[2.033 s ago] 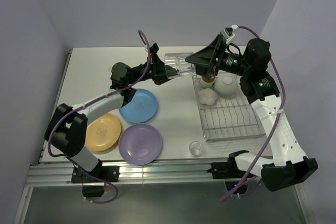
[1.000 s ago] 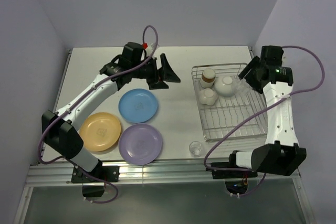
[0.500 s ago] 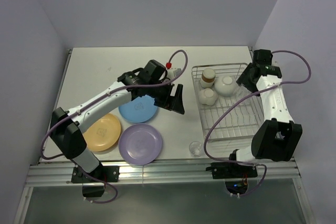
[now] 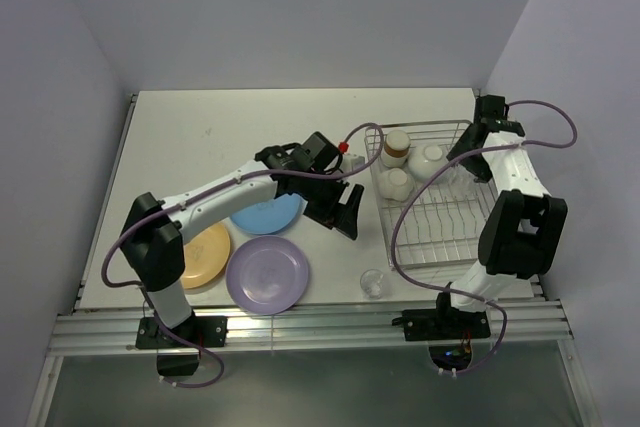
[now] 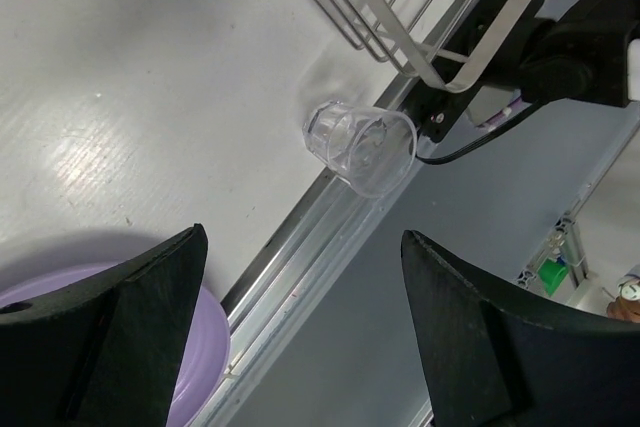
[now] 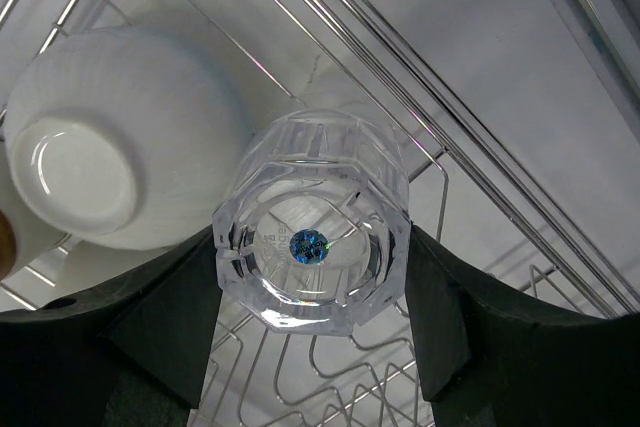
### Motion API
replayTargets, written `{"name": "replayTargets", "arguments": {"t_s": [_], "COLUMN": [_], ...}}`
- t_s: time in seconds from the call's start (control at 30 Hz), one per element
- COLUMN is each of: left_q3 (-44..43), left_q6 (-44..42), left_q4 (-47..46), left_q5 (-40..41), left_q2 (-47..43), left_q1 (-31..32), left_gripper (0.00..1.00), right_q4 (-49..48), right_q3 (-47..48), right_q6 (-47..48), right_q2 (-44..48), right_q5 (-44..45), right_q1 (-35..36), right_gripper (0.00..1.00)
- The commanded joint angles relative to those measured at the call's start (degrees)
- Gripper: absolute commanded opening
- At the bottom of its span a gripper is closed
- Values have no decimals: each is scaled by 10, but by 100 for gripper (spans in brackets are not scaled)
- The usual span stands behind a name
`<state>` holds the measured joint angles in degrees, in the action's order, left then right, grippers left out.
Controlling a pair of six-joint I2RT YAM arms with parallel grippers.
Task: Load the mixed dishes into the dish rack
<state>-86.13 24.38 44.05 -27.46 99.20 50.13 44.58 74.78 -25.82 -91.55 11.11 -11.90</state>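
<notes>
Your right tool (image 6: 310,237) is clamped on the held glass (image 6: 312,172), one finger against each side. That glass is inverted: its base faces the wrist camera and its mouth faces the wires of the dish rack (image 4: 445,259). Its long axis runs straight along the wrist camera's line of sight. It's at the rack's far right corner, just beside the white bowl (image 6: 110,162). Can't tell whether the two touch, or whether the rim is down on the wires.

The white bowl is also upside down, foot ring showing. The small floral bowl (image 4: 395,184) and the brown cup (image 4: 397,145) are in the rack's far left part, cup farthest.

Your left tool (image 5: 300,242) is spread wide with nothing in it, over the bench (image 4: 200,137) just left of the rack. It's aimed towards the loose glass (image 5: 358,145).

The loose glass stands on the bench near the near edge, just outside the rack's near left corner. From the top view it reads as upright, mouth up.

All three plates lie flat on the left side of the bench:
- blue plate (image 4: 262,212), partly under your left arm
- orange-yellow plate (image 4: 205,252), nearer and further left
- purple plate (image 4: 267,274), nearest the edge
</notes>
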Motion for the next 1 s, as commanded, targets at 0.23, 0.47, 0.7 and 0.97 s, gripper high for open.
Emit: {"name": "replayTargets", "arguments": {"t_s": [0.23, 0.47, 0.7, 0.97], "left_q3": [-14, -48, -41, 15], "left_q6": [-28, -42, -44, -22], "left_q4": [11, 21, 26, -18], "left_q5": [0, -12, -16, 6], "left_q2": [62, 110, 130, 133], "left_q1": [56, 80, 95, 110], "left_gripper": [84, 84, 83, 82], "right_q4": [-65, -61, -16, 28], "right_q3": [0, -20, -41, -46], "right_q6": [3, -4, -26, -39], "right_q2": [-35, 3, 114, 256], "right_q5": [-9, -24, -44, -72], "right_q1": [-6, -5, -4, -1], "right_gripper": [9, 75, 79, 79]}}
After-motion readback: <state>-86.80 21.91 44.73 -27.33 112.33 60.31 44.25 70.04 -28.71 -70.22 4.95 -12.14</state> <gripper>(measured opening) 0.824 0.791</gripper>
